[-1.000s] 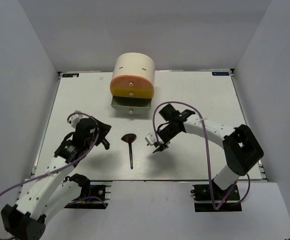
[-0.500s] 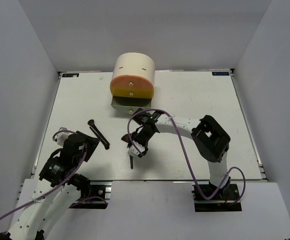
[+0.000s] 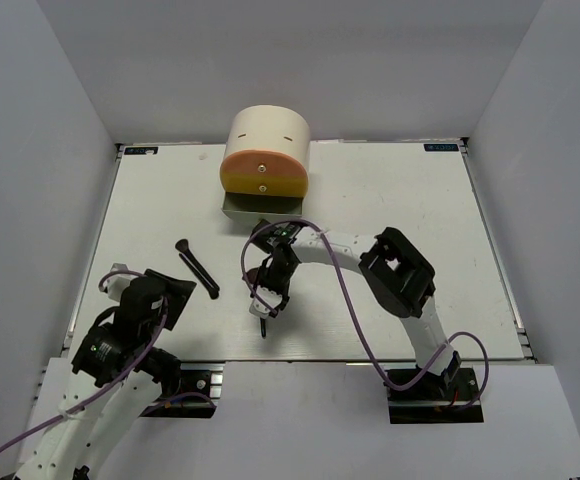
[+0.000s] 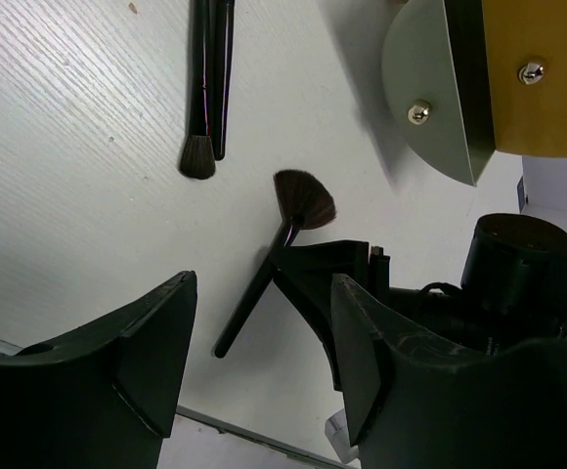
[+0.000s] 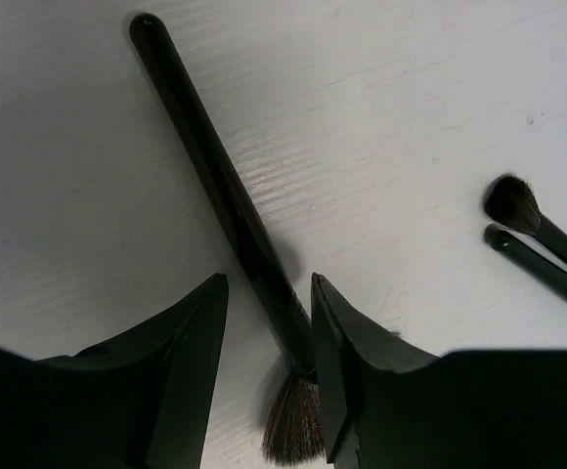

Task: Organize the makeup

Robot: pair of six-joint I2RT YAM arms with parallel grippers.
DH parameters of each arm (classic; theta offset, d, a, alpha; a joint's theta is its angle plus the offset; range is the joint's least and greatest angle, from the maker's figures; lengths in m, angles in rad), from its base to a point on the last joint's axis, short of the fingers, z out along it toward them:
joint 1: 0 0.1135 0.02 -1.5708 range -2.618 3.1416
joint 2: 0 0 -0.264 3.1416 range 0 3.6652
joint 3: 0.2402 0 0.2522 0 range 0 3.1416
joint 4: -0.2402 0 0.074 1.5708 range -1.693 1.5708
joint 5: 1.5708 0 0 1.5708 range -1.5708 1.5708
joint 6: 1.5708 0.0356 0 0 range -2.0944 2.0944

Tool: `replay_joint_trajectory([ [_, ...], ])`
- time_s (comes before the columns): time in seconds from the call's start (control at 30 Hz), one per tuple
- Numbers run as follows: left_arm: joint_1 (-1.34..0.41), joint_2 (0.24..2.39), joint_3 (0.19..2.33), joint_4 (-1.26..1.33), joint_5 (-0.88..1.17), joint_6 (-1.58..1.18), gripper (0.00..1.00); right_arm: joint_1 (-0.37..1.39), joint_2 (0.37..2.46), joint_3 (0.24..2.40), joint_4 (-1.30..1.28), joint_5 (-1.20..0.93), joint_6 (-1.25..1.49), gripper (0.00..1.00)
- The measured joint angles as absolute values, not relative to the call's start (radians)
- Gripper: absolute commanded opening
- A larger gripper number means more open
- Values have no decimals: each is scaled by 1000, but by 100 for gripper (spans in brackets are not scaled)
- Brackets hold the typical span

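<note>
Black fan brush [image 5: 215, 195] handle lies between my open right fingers [image 5: 210, 322], ungripped; I centre, drop to the desk [image 5: 411, 117], then close. Left fingers [image 4: 166, 342] open, empty.

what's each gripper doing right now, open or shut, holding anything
left gripper: open, holding nothing
right gripper: jaws open, straddling the fan brush handle, not clamped on it yet

No legible text was found. Small dark sticker [image 3: 140, 150] at each far corner of table [image 3: 390, 190]: print too small to read.
</note>
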State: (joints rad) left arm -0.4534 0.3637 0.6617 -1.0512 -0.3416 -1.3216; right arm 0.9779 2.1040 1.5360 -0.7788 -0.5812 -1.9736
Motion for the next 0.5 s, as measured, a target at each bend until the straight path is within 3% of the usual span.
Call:
replay_joint_trajectory([
  [0.5,-453,352,661,-1071,-339,-1353,67,991,2175,1673,-1031,-468,-1983,40],
])
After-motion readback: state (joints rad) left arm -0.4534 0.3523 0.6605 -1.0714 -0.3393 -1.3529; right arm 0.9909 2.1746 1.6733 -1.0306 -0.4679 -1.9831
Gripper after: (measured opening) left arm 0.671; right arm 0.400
